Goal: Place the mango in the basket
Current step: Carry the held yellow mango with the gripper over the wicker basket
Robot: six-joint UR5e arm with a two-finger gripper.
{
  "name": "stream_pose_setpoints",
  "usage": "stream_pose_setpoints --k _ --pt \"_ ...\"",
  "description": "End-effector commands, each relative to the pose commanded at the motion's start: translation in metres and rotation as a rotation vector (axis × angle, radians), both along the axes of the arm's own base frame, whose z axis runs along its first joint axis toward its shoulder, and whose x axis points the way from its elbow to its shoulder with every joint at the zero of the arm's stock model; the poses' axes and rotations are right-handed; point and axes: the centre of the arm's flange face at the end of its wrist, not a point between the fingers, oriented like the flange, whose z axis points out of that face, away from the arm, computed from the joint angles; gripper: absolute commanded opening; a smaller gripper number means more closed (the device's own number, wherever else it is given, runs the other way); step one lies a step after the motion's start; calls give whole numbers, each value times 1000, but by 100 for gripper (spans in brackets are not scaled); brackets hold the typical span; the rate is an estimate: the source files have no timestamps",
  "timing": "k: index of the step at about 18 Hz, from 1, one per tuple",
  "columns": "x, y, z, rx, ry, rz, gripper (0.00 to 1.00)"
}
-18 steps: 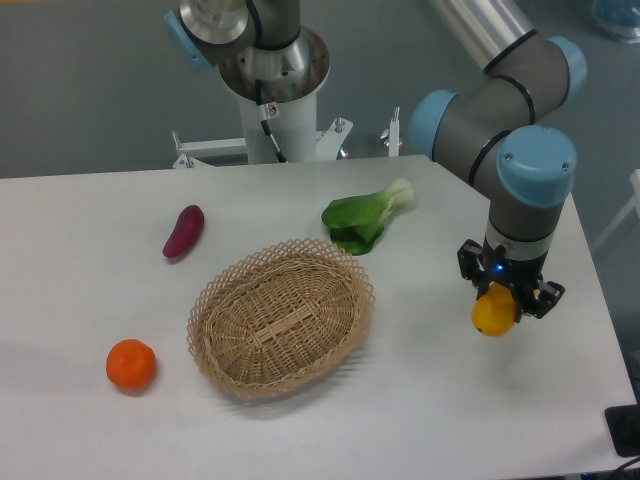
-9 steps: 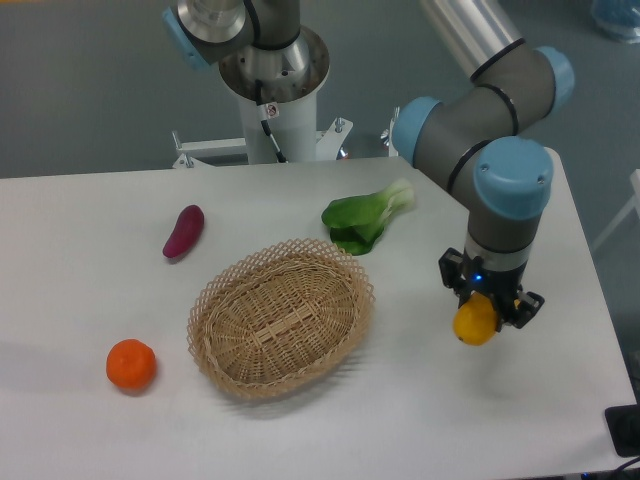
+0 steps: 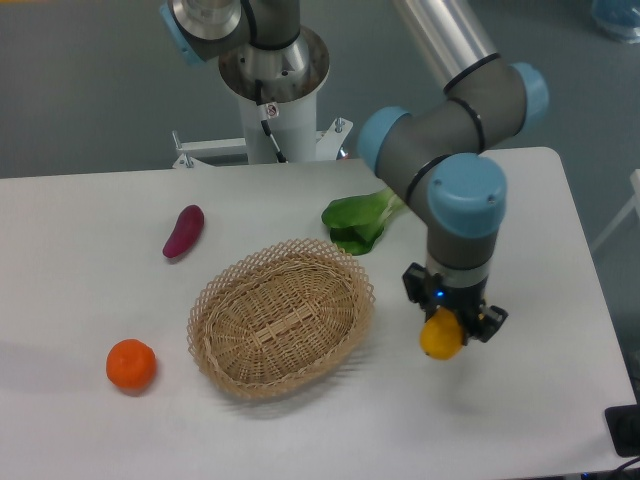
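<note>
Here, on a white surface (image 3: pixel 90 280), a round, deep-orange fruit (image 3: pixel 131 364) sits at the far left, near the front edge. Behind it and a little to the right lies a small purple sweet potato (image 3: pixel 183 231). In the middle stands the basket (image 3: pixel 281 317), a shallow oval of light tan wicker with an open, lacy rim and nothing inside. Just behind its right end lies a green leafy vegetable (image 3: pixel 362 219). To the right of the basket, the robot arm reaches down and its hand (image 3: pixel 447 325) is closed on the mango (image 3: pixel 440 337), a smooth yellow-orange fruit held in the air just beside the basket's right rim, not yet over it. The mango looks firm and fairly light, with a slick, rounded skin that could slip or twist between two fingers. It seems to be held across its middle, an end sticking out on either side of the fingers, which looks like a sensible grip.
</note>
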Motion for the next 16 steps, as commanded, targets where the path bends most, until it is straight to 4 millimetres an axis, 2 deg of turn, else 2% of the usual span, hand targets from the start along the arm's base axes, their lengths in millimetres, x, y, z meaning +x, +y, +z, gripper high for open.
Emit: stream_pose_setpoints --k 8,13,16 --pt "68 10 -2 -9 -35 -45 61" --pt "114 8 -18 -36 -65 -91 61" --pt "140 15 -34 -60 -80 -105 61"
